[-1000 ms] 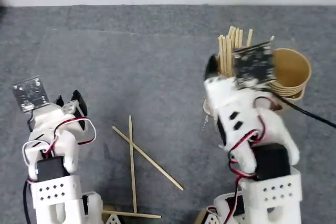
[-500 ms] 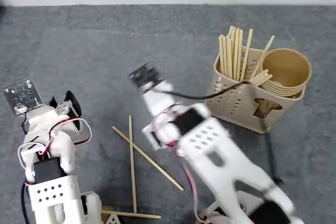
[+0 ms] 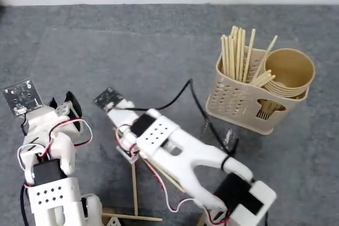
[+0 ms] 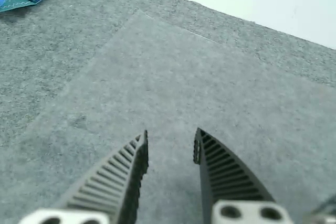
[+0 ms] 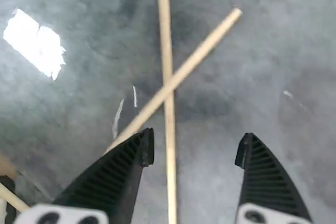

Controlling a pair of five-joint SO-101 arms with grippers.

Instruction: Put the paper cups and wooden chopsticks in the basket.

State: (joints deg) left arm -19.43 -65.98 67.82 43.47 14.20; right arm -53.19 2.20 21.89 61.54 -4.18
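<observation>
Right wrist view: fingers spread over two crossed sticks

Nearest the arm bases, a lone chopstick (image 3: 132, 217) lay flat on the mat (image 3: 132, 62), close to the left arm's foot. Just beyond it was the crossed pair (image 5: 169, 88), one stick laid over the other, though I could not tell which was on top.

The right gripper (image 5: 195, 142) hung directly above them. Its fingers were spread wide and held nothing. One stick ran back between them, nearer one finger than the other, and the crossing sat just ahead of the gap.

These sticks looked light, stiff and thin, and smooth enough to roll or swivel under a careless pinch. They lay flush on the felt, so I judged the fingertips would have to come right down to the mat. The sensible hold seemed to be on one stick along its length, clear of the crossing, so that its partner would not be dragged or flicked away.

Off to the side, the left gripper (image 4: 170, 148) stood over bare mat, its fingers a little apart and empty.

Farthest off was the basket (image 3: 233, 104). A bundle (image 3: 235, 51) of chopsticks stood upright in one compartment and the cups (image 3: 294, 70) were nested in the other. By my reckoning, the three loose sticks were all that remained.
</observation>
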